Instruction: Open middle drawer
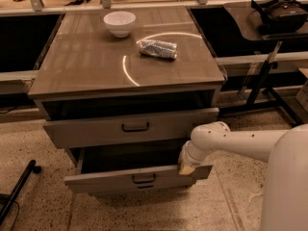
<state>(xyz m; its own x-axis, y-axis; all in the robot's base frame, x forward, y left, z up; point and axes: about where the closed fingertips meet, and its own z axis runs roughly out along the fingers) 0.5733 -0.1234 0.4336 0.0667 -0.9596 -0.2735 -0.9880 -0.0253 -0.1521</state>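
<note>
The middle drawer [110,181] of the grey-brown cabinet is pulled well out, its dark inside showing behind the flat front and small dark bar handle [143,178]. My gripper [186,167], at the end of my white arm [231,141], sits at the right end of that drawer front, against its top edge. The taller top drawer [96,129] above stands slightly out. The lowest drawer is almost wholly hidden beneath the pulled-out one.
On the cabinet top [86,66] stand a white bowl [120,23] and a crinkled silver packet [158,48]. A side stand with a black headset [281,11] is at the right. A black bar [17,191] lies on the speckled floor at the left.
</note>
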